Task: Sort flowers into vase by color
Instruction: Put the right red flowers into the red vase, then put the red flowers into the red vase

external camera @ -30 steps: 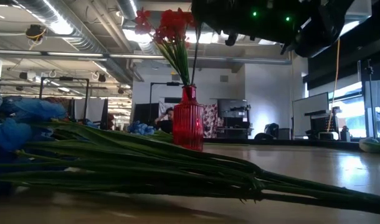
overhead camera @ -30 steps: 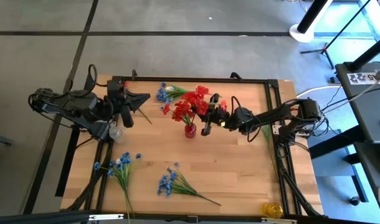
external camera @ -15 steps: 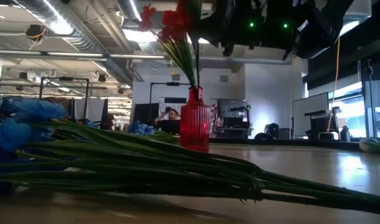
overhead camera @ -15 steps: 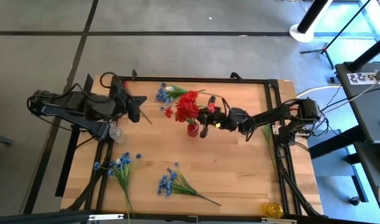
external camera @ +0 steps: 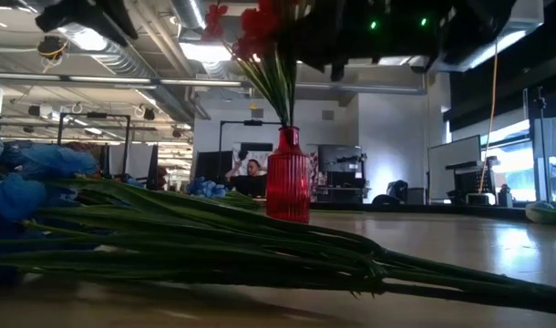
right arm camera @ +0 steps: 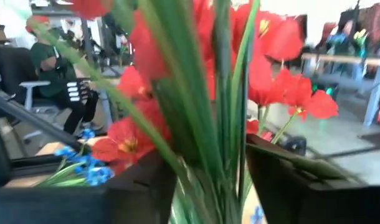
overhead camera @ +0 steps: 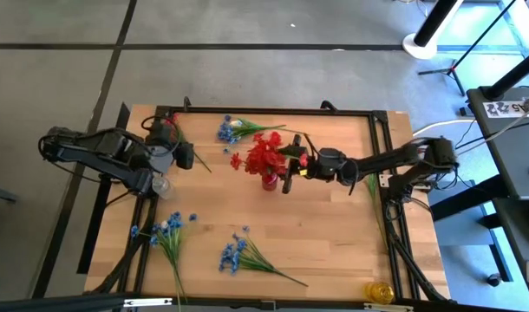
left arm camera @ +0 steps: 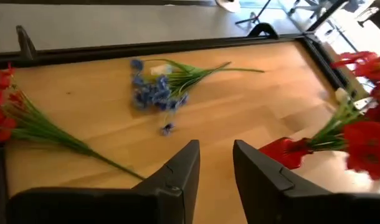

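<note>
Red flowers | stems between parted right jaws | left jaws apart, empty

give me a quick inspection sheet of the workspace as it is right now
surface: wooden table, dark frame.
job's things: red flowers upright in red vase; blue sprigs at far edge and two near edge; one red sprig lying far left.
clutter: yellow object, near right corner.
grippers: left gripper open, empty; right gripper open around the stems.
cables: bundle by right arm base.
surroundings: seated person behind table.
</note>
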Controlling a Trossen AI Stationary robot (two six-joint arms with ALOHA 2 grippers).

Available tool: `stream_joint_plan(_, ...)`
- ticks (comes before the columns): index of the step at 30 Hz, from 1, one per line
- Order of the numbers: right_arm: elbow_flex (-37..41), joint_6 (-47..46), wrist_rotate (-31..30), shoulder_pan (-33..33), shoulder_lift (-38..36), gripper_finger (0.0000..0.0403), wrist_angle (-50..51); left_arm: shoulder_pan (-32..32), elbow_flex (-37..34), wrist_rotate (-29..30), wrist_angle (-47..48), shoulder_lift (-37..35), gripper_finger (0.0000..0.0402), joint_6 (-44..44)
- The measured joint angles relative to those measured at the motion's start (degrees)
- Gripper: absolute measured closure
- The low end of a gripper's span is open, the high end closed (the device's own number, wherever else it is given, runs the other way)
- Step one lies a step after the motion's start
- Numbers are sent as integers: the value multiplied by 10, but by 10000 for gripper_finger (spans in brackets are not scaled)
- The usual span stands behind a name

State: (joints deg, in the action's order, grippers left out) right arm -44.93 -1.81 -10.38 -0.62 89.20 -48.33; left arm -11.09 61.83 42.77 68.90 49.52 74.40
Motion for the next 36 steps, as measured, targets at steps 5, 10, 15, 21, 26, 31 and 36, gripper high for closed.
stream_joint_plan(5, -28, -49, 9, -2, -82, 165, 202, 19, -60, 5, 0, 4, 299, 75)
stream_joint_plan(10, -71, -73, 8, -2, -121, 138, 422, 64, -119, -36, -32, 4, 299, 90)
stream_joint_plan(15, -74, -101, 7, -2, -113, 136, 454, 107, -139, -67, -61, 4, 299, 57)
stream_joint_plan(21, -75, -121, -15, -5, -110, 162, 480, 156, -139, -105, -64, 3, 299, 47)
stream_joint_plan(26, -116, -148, 23, -14, -110, 148, 589, 195, -139, -105, -65, 13, 299, 45)
stream_joint_plan(31, -188, -132, 25, -12, -111, 90, 735, 234, -173, -109, -89, 26, 289, 81)
stream_joint_plan(36, -259, -129, 25, -13, -111, 37, 896, 297, -247, -158, -146, 27, 282, 106)
